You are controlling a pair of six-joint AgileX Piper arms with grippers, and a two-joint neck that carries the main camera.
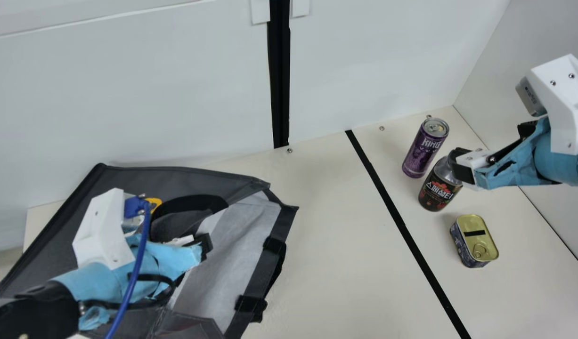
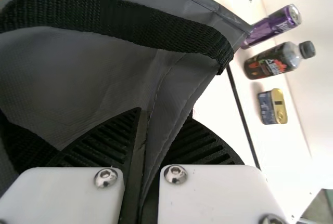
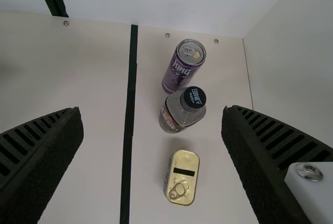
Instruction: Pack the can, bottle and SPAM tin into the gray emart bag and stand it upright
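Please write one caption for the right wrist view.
Purple can, dark-capped bottle and gold-topped tin framed by the open right claw.

The main view looks down on a slant from high up, over the tabletop to the wall. The left wrist view is very near the gray bag. The right wrist view looks down toward the tabletop's far right corner. All share the can, bottle and SPAM tin.
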